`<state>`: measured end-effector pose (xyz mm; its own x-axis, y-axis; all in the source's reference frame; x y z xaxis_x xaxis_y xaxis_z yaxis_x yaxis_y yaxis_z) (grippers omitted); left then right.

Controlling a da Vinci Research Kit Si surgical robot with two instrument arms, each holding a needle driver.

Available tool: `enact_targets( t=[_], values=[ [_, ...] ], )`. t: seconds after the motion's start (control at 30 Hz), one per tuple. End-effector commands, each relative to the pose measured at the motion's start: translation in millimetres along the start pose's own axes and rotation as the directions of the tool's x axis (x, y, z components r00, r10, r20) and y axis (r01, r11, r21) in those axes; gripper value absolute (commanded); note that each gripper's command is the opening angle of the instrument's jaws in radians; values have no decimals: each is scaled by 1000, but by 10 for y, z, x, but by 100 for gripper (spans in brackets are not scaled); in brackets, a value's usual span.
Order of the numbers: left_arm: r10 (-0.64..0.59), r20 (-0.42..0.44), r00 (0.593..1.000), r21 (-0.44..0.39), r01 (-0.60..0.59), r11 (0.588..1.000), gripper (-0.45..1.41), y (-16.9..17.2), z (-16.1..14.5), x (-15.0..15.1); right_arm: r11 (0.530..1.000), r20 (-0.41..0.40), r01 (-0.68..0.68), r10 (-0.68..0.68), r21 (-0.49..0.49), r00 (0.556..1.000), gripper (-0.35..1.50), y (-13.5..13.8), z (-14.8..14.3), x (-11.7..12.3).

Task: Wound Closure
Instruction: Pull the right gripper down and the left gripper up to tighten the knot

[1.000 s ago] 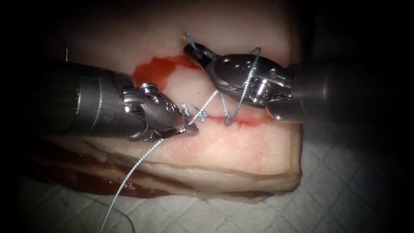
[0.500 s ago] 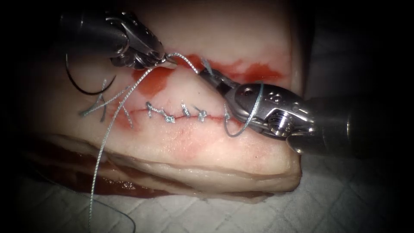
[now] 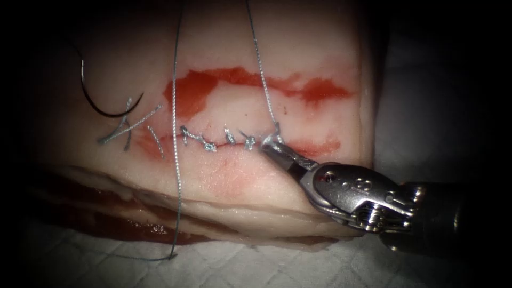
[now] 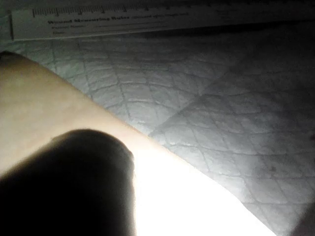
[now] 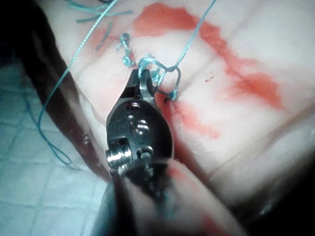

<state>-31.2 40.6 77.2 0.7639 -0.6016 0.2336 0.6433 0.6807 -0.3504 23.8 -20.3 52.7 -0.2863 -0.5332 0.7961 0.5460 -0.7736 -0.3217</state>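
The tissue [image 3: 314,53] carries a crosswise cut [image 3: 317,148] with several knotted stitches [image 3: 216,141] along its middle. My right tool [image 3: 271,145] comes in from below on the right, its jaws shut on the thread at the newest knot, at the right end of the stitch row. From that knot a taut strand of thread [image 3: 258,58] rises to the upper edge. A second strand [image 3: 175,133] hangs down over the tissue's front. The curved needle [image 3: 106,115] lies loose on the tissue, left of the stitches, held by neither tool. In the right wrist view the right tool [image 5: 143,81] grips the thread [image 5: 197,34] beside a small loop.
Red fluid [image 3: 197,88] streaks the tissue above the cut. Cut ends of thread [image 3: 125,128] lie by the needle. A quilted white drape [image 3: 256,266] lies under the tissue. In the left wrist view a ruler [image 4: 147,17] lies beyond the tissue's edge [image 4: 49,113].
The left tool rose out of the endoscope view, drawing thread upward. The right tool dropped to the cut's right end, and the loop around it closed down onto the knot.
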Motion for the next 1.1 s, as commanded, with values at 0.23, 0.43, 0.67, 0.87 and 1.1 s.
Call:
enact_targets(
  t=[0.23,0.43,0.67,0.87,1.1],
  values=[
    [213,10,977,-298,-201,933,-45,29,16,-60,990,-36,109,-112,-85,993,-35,15,7,12],
    [366,-137,920,-448,-387,806,-45,26,45,-104,975,-61,161,-172,-154,983,-35,26,9,29],
    [410,-209,888,-478,-459,749,-45,14,64,-131,966,-72,168,-185,-194,980,-35,32,11,42],
    [458,-296,838,-498,-545,675,-45,1,82,-152,966,-105,130,-156,-223,982,-35,41,8,47],
    [494,-368,788,-494,-616,614,-45,-19,97,-161,962,-139,62,-102,-268,985,-35,49,7,54]
  ],
)
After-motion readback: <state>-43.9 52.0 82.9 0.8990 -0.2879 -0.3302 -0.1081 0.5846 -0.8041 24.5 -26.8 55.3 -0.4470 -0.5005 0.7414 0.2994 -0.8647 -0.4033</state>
